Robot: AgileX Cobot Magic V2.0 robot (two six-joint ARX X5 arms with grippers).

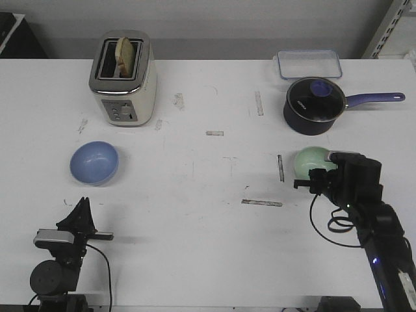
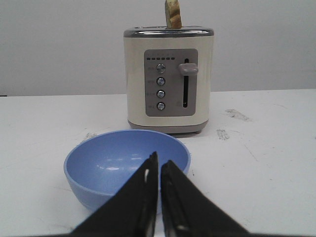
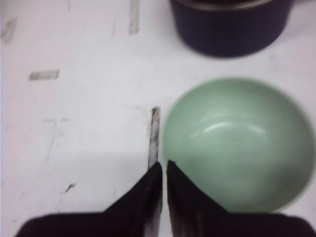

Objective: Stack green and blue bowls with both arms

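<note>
The light blue bowl (image 1: 94, 162) sits upright on the white table at the left, in front of the toaster. It also shows in the left wrist view (image 2: 113, 163). My left gripper (image 1: 81, 203) is shut and empty, nearer the table's front edge than the blue bowl (image 2: 159, 163). The pale green bowl (image 1: 313, 160) sits upright at the right, in front of the saucepan, partly hidden by my right arm. In the right wrist view the green bowl (image 3: 237, 143) is blurred. My right gripper (image 1: 302, 182) is shut, its tips (image 3: 163, 165) at the bowl's near left rim.
A cream toaster (image 1: 123, 78) with a slice of bread stands at the back left. A dark navy saucepan (image 1: 315, 105) with a long handle stands behind the green bowl. A clear lidded container (image 1: 309, 64) lies at the back right. Tape strips (image 1: 262, 203) mark the table.
</note>
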